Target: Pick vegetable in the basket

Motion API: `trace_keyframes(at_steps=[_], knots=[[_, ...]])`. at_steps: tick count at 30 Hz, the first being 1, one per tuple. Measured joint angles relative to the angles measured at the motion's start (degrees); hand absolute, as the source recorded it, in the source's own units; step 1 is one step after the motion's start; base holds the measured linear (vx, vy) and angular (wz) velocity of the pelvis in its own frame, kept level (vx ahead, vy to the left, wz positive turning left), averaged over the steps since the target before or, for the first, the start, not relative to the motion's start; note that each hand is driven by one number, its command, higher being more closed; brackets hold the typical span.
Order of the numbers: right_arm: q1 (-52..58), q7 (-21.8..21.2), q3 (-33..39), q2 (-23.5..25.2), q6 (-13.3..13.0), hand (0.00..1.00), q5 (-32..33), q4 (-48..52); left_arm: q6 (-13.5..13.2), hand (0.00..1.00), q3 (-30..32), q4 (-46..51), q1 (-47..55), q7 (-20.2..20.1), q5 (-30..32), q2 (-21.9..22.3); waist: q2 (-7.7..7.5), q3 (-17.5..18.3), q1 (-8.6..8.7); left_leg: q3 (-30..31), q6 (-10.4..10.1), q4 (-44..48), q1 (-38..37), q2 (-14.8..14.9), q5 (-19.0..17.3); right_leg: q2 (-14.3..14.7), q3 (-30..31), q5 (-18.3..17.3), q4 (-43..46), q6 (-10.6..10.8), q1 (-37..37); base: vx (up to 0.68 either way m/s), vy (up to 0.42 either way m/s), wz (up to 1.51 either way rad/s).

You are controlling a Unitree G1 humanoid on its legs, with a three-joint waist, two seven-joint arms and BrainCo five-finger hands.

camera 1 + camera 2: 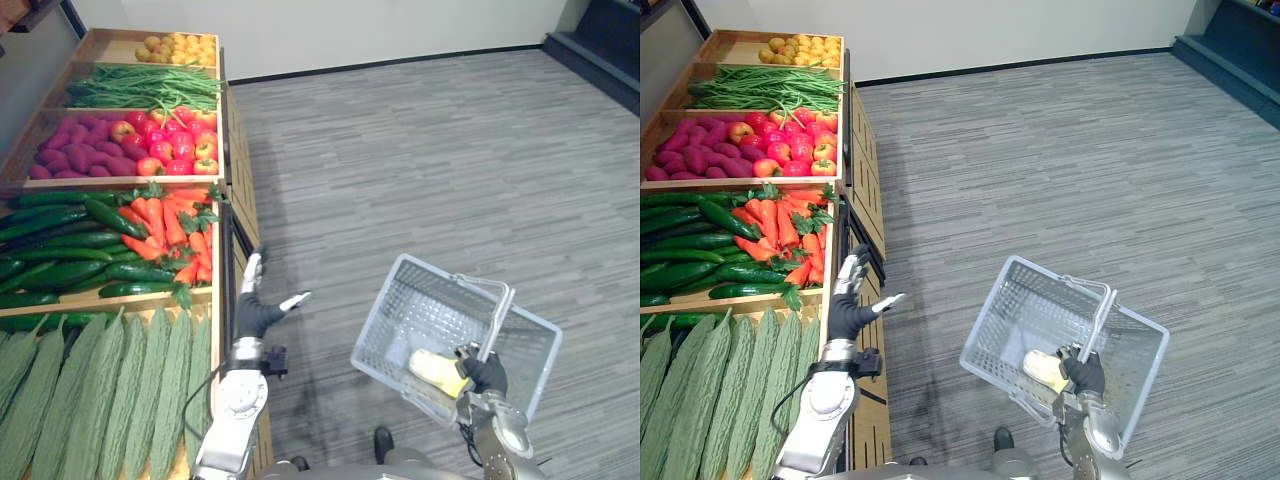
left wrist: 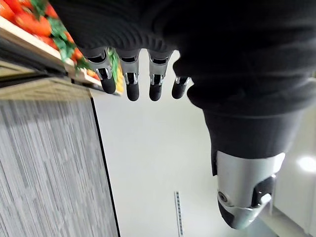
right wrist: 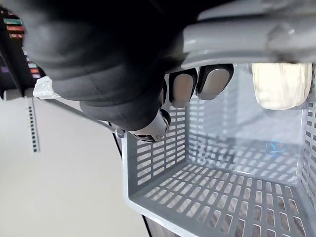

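Observation:
My right hand point(image 1: 487, 373) is shut on the handle point(image 1: 497, 320) of a grey plastic basket point(image 1: 430, 305), which hangs over the carpet at my lower right. A pale yellow vegetable point(image 1: 435, 368) lies in the basket's near corner, and the right wrist view shows it point(image 3: 281, 84) against the mesh wall. My left hand point(image 1: 252, 315) is open with straight fingers and holds nothing. It hovers by the front edge of the produce shelf, just below the carrots point(image 1: 170, 225). Past its fingers point(image 2: 132, 84) the left wrist view catches those carrots point(image 2: 29, 19).
The wooden shelf point(image 1: 232, 190) on my left holds cucumbers point(image 1: 60, 250), bitter gourds point(image 1: 100, 390), green beans point(image 1: 140, 85), apples point(image 1: 175, 145), purple produce point(image 1: 80, 158) and yellow fruit point(image 1: 180, 48). Grey carpet point(image 1: 420, 150) stretches to the right and ahead.

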State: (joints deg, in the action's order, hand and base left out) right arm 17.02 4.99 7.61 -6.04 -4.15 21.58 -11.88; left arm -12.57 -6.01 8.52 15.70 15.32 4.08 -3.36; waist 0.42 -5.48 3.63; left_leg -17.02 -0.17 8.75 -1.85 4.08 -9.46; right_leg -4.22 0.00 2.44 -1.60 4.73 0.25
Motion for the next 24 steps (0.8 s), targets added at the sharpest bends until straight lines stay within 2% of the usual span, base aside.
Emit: trace_keyframes(at_steps=[2,5,6,7,8,9,11,13,15,16,17,18,19,20,21,22,24], knots=[[-0.39,0.15,1.09,0.01,0.0,1.0,-1.72,-1.12,-0.19,0.0,0.59,0.01,0.1,-0.2,-0.07,0.89,0.23,0.06,0.0,0.32,-0.09,4.62,2.59,1.02,-2.58,-0.08,-0.69,-2.08,3.32,0.56,-2.15,-0.05,0.022,0.02],[-1.23,0.39,1.53,0.1,0.01,1.0,-3.06,-3.76,-0.19,0.0,1.41,0.56,0.47,-0.16,0.01,2.12,-0.27,-0.22,0.08,1.42,0.08,10.4,4.0,2.06,-6.82,-0.77,-3.56,-7.77,13.57,1.04,-5.92,-0.04,0.032,0.09],[-1.76,0.4,1.52,0.17,0.01,1.0,-4.22,-4.78,-0.19,0.0,1.6,1.51,1.09,-0.01,0.07,1.94,-0.59,-0.43,0.15,1.73,0.71,11.63,3.57,2.09,-8.19,-2.26,-7.48,-9.61,19.2,1.36,-7.65,-0.02,0.015,0.03],[-2.31,0.41,1.52,0.17,0.02,1.0,-4.52,-5.61,-0.18,0.0,1.4,1.84,1.09,0.14,0.09,2.06,-0.04,-0.92,0.11,1.99,1.85,11.73,2.6,2.64,-8.63,-3.2,-10.32,-9.95,23.7,1.04,-9.23,-0.02,0.011,0.07],[-3.06,0.42,1.42,0.25,0.03,1.0,-4.95,-6.89,-0.22,0.0,1.4,2.58,1.04,0.51,0.1,1.92,1.01,-1.49,0.21,2.33,1.93,11.58,1.5,3.26,-9.06,-4.46,-13.96,-11.54,27.86,-1.18,-10.94,-0.01,0.017,0.04],[-3.5,0.49,1.43,0.24,0.06,1.0,-5.12,-7.34,-0.27,0.0,1.38,2.98,0.88,0.89,0.1,1.91,1.19,-1.46,0.3,2.4,1.79,11.52,1.15,3.5,-9.35,-5.01,-14.72,-12.19,28.43,-1.9,-11.86,0.03,-0.012,0.1],[-4.69,1.11,1.28,0.25,0.21,1.0,-5.32,-7.57,-1.2,0.0,1.01,3.75,-0.89,1.7,0.1,1.94,2.36,-1.88,0.21,3.55,0.54,11.8,0.87,4.86,-10.56,-6.1,-14.17,-11.88,26.43,-1.95,-16.51,0.18,-0.139,0.23],[-6.2,1.24,1.35,0.19,0.21,1.0,-5.34,-7.49,-1.36,0.0,0.87,3.68,-3.37,2.71,0.1,1.95,2.75,-3.32,0.5,5.63,-1.19,12.46,-0.31,6.03,-12.03,-5.9,-11.23,-10.19,23.57,-0.72,-18.67,0.28,-0.228,0.41],[-6.5,1.24,1.2,0.19,0.22,1.0,-5.58,-7.28,-1.43,0.0,0.21,3.6,-5.7,3.83,0.19,1.77,2.31,-3.59,0.6,7.59,-4.1,13.2,-1.8,6.49,-14.12,-6.12,-7.32,-7.47,20.01,0.5,-19.23,0.31,-0.275,0.55],[-6.5,1.32,0.6,-0.74,0.26,1.0,-5.79,-7.28,-1.56,0.0,-0.59,2.94,-6.14,3.95,0.39,1.8,3.4,-3.72,1.02,9.16,-5.73,13.29,-3.27,8.27,-15.39,-4.92,-7.2,-2.84,23.35,1.04,-18.97,0.42,-0.318,0.48],[-6.75,1.33,-0.09,-2.23,0.28,1.0,-5.85,-7.18,-1.53,0.0,-1.35,2.15,-5.42,3.76,0.63,2.87,6.26,-2.66,0.63,10.76,-6.25,14.59,-3.72,10.7,-13.64,-2.75,-8.74,-6.66,26.7,-0.94,-19.49,0.57,-0.35,0.3],[-7.41,1.33,-0.62,-2.59,0.28,1.0,-5.87,-7.18,-1.56,0.0,-1.44,2.15,-5.38,3.74,0.63,3.24,7.13,-2.35,0.4,12.1,-5.55,17.51,-2.5,11.43,-12.17,-2.11,-9.39,-7.88,28.1,-1.28,-19.6,0.61,-0.338,0.03],[-8.75,1.31,-1.87,-2.96,0.28,1.0,-6.0,-7.16,-1.57,0.0,-1.32,2.1,-5.6,3.78,0.58,3.88,6.86,-2.69,-0.02,13.72,-4.09,26.66,2.19,12.42,-7.28,-1.61,-9.66,-9.88,29.29,-2.58,-18.75,0.63,-0.375,0.12],[-9.72,1.36,-2.25,-3.35,0.29,1.0,-6.02,-7.14,-1.62,0.0,-1.52,1.32,-5.86,3.63,0.37,4.51,6.87,-3.87,-0.3,14.01,-1.48,39.02,7.89,15.02,-0.96,-0.49,-11.5,-10.91,26.94,-3.5,-14.75,0.62,-0.385,0.28],[-9.86,1.54,-2.6,-3.37,0.37,1.0,-5.97,-7.13,-1.61,0.0,-2.24,0.14,-6.48,3.62,0.04,4.63,7.38,-4.79,-0.74,13.61,-1.49,47.22,10.75,16.49,-1.13,0.84,-12.81,-10.92,23.62,-3.98,-9.66,0.52,-0.283,0.41],[-9.72,2.29,-2.66,-3.56,0.36,1.0,-5.91,-7.07,-1.61,0.0,-2.75,-0.2,-6.57,3.64,0.03,4.6,6.97,-5.24,-1.36,12.85,-1.13,52.14,12.53,16.52,-1.39,1.34,-13.83,-10.82,20.1,-4.2,-4.92,0.42,-0.188,0.36],[-9.75,2.86,-2.2,-3.91,0.09,1.0,-5.78,-5.63,-1.85,0.0,-2.36,0.09,-6.08,3.72,0.04,4.52,5.85,-5.64,-1.96,9.01,-0.76,52.65,16.16,13.12,-2.7,1.17,-15.97,-10.76,13.63,-4.28,2.92,0.47,-0.17,0.38]])
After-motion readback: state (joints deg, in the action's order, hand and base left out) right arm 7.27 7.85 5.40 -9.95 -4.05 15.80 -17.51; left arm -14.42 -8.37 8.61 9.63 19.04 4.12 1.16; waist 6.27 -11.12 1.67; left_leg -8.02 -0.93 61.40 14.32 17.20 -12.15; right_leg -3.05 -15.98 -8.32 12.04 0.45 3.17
